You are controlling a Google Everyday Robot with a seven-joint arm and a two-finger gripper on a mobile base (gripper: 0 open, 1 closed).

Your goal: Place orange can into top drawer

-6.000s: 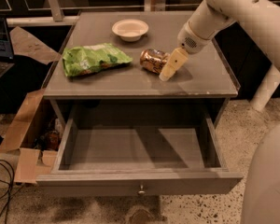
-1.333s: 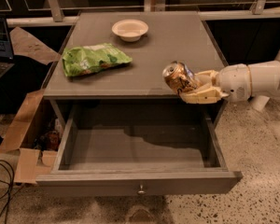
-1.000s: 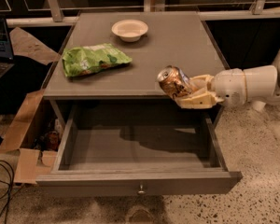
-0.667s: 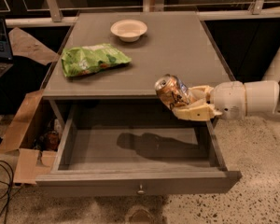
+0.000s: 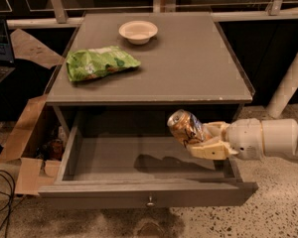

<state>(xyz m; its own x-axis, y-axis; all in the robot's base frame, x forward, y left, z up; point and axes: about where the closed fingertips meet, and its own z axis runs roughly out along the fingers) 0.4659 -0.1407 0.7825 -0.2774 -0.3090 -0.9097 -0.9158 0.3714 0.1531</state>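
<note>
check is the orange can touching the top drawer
Apart. Camera view: the claw holds the orange can above the top drawer, at its right side; its shadow lies separate on the drawer floor.

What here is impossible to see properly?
Camera view:
Markings on the orange can: blurred; lower part covered by the gripper holding it over the top drawer, right side.
Drawer corner behind them: hidden.
Inside the cardboard box: dark, blurred.
The arm: cut off at right edge.

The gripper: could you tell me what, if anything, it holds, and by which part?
The gripper holds the orange can by its side wall, tilted, above the open top drawer.
</note>
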